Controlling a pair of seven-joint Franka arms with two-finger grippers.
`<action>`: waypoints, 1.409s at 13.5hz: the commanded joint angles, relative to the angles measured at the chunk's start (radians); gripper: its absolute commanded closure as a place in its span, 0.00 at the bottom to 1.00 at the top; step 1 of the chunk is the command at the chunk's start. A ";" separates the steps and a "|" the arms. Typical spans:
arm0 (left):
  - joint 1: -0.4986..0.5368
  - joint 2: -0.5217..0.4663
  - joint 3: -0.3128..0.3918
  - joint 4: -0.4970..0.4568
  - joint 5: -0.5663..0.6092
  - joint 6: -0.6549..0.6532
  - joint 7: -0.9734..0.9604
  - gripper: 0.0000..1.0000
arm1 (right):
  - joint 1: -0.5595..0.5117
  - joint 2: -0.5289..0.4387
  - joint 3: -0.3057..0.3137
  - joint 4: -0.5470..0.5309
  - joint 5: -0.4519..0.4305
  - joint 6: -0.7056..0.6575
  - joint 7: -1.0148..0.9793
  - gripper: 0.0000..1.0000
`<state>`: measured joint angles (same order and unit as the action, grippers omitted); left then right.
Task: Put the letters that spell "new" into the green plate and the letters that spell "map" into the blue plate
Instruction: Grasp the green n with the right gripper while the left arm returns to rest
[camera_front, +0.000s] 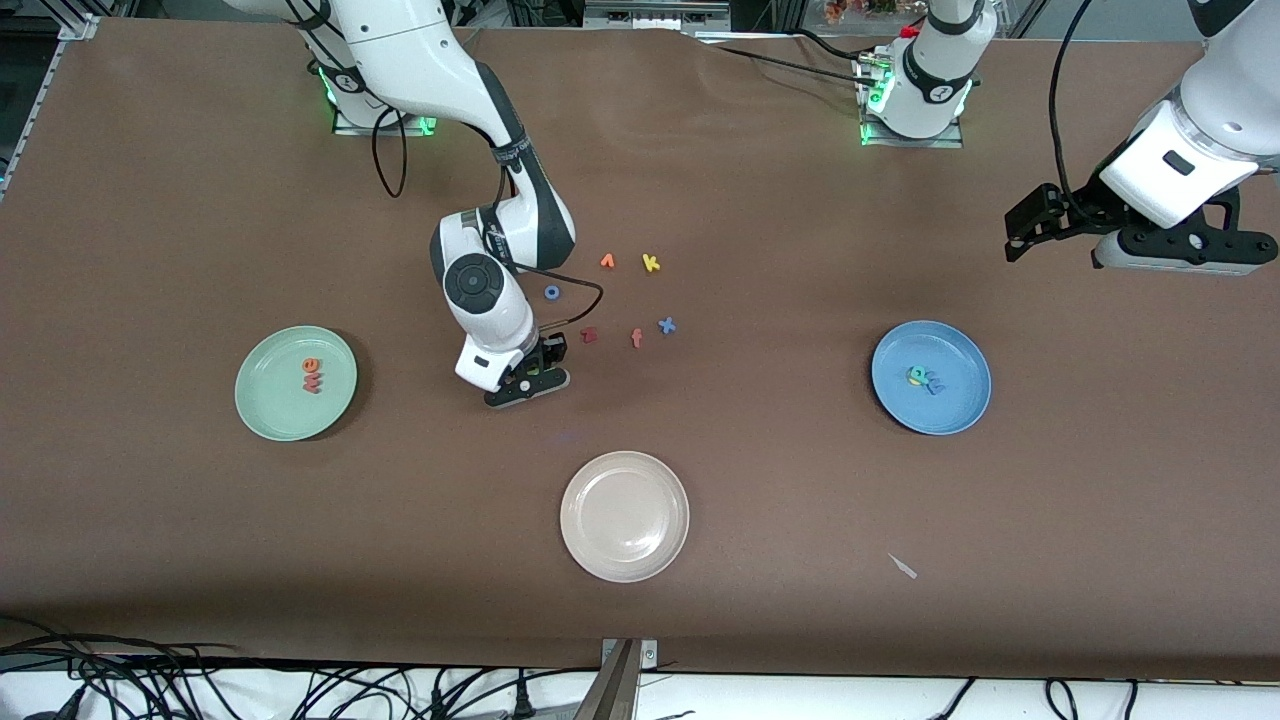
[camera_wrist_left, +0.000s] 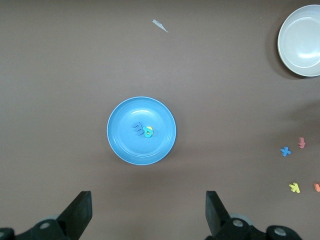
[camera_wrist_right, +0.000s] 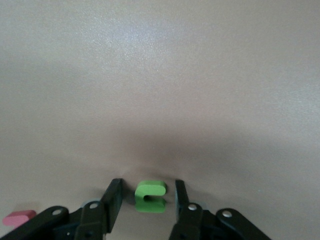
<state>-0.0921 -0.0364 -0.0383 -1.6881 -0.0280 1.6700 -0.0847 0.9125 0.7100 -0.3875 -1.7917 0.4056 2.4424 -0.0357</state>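
Down at the brown desk (camera_front: 800, 480), the right hand (camera_wrist_right: 145, 207) has its fingers on either side of a small green foam letter n (camera_wrist_right: 150, 196); whether they pinch it cannot be told. Its open mouth faces one finger (camera_wrist_right: 112, 200). Only the right wrist view shows this letter; the front view hides it under the hand. A round mint-green plate (camera_front: 262, 415) holds an orange e (camera_front: 309, 365) and a pinkish-red w (camera_front: 314, 382), lined up across it. A round sky-blue plate (camera_front: 960, 410) carries a light-blue m (camera_wrist_left: 137, 128), yellow a (camera_wrist_left: 150, 130) and teal p (camera_wrist_left: 146, 133) clustered together. The left hand (camera_wrist_left: 148, 212) waits, spread wide, above the desk near that plate.
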 joint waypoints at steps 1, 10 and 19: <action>-0.005 -0.014 0.001 -0.001 0.028 -0.018 0.008 0.00 | 0.003 0.012 -0.001 0.012 0.022 -0.020 -0.023 0.54; -0.006 -0.014 0.000 0.001 0.030 -0.032 0.008 0.00 | 0.003 0.012 -0.001 0.012 0.022 -0.022 -0.036 0.69; -0.005 -0.013 0.001 0.005 0.030 -0.032 0.016 0.00 | 0.000 0.005 -0.005 0.038 0.022 -0.048 -0.036 0.79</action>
<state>-0.0921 -0.0367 -0.0390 -1.6880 -0.0278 1.6517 -0.0838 0.9123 0.7083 -0.3931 -1.7878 0.4056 2.4312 -0.0527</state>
